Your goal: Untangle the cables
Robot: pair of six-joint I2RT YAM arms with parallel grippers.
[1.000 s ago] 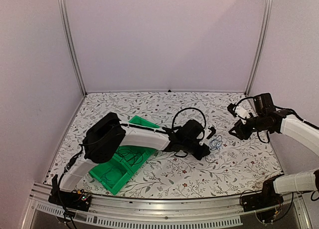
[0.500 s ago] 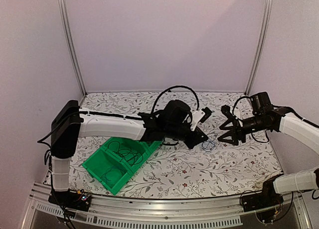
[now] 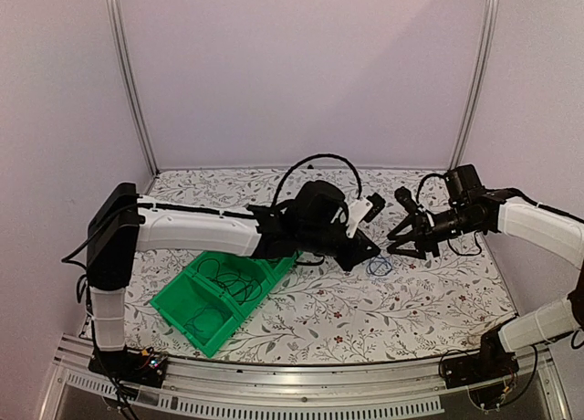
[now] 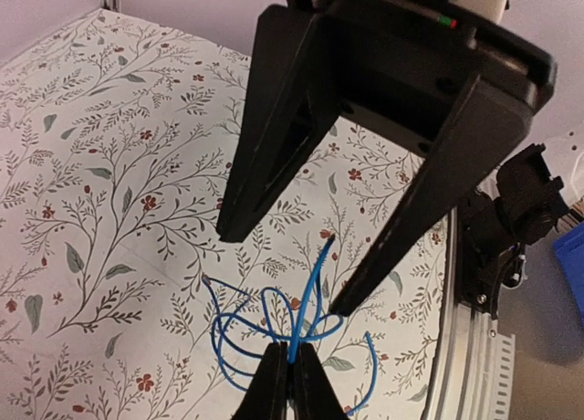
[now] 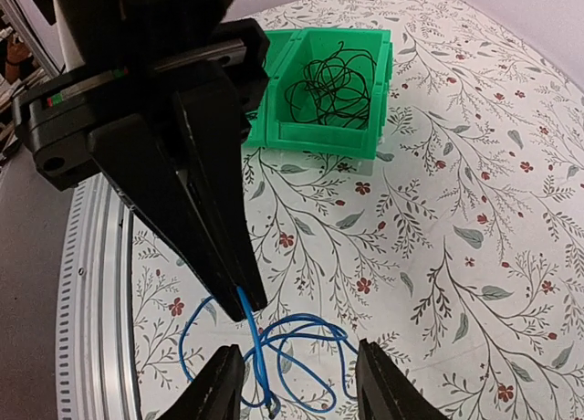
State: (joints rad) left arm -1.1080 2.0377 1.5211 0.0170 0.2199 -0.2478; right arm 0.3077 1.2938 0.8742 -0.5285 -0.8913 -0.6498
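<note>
Since half a second ago the right pincer [image 5: 299,374] has slid leftward and now sits close in front of the left pincer [image 4: 290,379]; the left one has hardly shifted.

The flower-patterned desk [image 3: 438,301] carries everything. The left arm [image 3: 192,230] reaches in a long line from the near left corner out to the middle of the desk. The right arm [image 3: 534,224] comes in from the right side and points left, so the two pincers face each other over the same spot. A green bin [image 3: 173,306] lies on the near left part of the desk, under the left arm, well apart from the pincers.

The right pincer stands wide, its two fingers spread on either side of the left pincer's tip, gripping nothing. The left pincer is pressed together on one strand of the blue cable [image 4: 265,320], which runs up out of its closed tips.

A tangle of black cables [image 5: 330,80] rests inside one compartment of the bin. The blue cable hangs in loose overlapping loops in the air right below the two pincers, right of centre, with its free ends curling outward.
</note>
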